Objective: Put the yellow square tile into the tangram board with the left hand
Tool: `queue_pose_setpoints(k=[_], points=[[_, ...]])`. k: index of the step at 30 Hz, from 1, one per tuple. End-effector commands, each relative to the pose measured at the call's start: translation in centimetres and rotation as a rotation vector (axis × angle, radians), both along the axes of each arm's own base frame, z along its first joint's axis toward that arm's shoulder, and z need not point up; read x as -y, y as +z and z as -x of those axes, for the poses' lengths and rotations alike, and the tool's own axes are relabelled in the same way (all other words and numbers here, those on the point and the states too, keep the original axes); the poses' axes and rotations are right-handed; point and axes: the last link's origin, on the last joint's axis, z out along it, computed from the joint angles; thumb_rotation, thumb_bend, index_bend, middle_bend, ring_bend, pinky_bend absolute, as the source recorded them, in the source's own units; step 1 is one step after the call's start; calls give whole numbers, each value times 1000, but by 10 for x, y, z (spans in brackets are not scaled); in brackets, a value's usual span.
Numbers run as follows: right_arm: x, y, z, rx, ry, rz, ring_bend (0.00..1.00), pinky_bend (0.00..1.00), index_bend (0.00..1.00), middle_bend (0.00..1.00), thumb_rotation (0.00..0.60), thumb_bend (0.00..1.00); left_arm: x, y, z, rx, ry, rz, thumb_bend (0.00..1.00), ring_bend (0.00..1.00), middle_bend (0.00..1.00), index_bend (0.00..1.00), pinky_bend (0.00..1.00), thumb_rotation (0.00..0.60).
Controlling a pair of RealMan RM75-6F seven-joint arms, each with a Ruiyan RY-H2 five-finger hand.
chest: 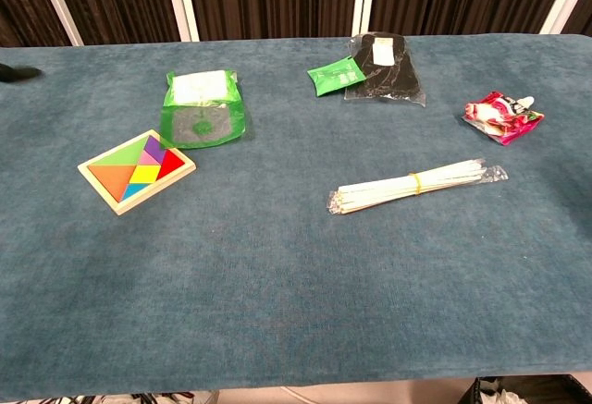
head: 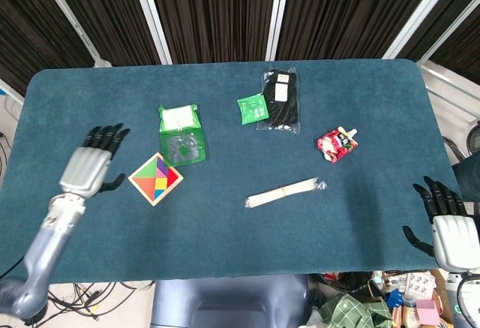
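Note:
The wooden tangram board (head: 156,179) (chest: 136,169) lies near the table's left side, filled with coloured tiles. The yellow square tile (chest: 143,174) (head: 157,179) sits inside it among the orange, green, purple, red and blue pieces. My left hand (head: 90,167) hovers to the left of the board, raised, fingers spread, holding nothing; only a dark fingertip (chest: 17,72) shows at the chest view's left edge. My right hand (head: 447,227) rests off the table's right edge, fingers apart and empty.
A green packet (head: 181,134) (chest: 203,108) lies just behind the board. A bundle of white sticks (head: 286,192) lies mid-table. A small green sachet (head: 253,107), a black pouch (head: 280,99) and a red snack pack (head: 337,144) lie further right.

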Motion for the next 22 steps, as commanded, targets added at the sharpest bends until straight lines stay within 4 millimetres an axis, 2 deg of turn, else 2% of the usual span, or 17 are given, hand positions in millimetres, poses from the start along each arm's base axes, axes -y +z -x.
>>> queue_pose_setpoints(k=[1,6,13,17,22], points=[[0,0,-1,-3,20,-8,73,129,149,39,600,170,38,28,19,-36,11,-72,238,0,0,0,0,600],[1,-1,-2,-1,31,-13,72,129,149,39,600,169,72,45,33,-29,35,-130,213,0,0,0,0,600],[1,-1,-3,9,34,-9,72,128,149,39,600,170,107,59,56,19,39,-163,214,0,0,0,0,600],[1,-1,-3,15,35,-6,73,129,149,39,600,169,115,60,70,31,46,-167,213,0,0,0,0,600],[3,-4,-5,22,37,-12,73,128,149,39,600,170,113,62,84,71,82,-183,213,0,0,0,0,600]])
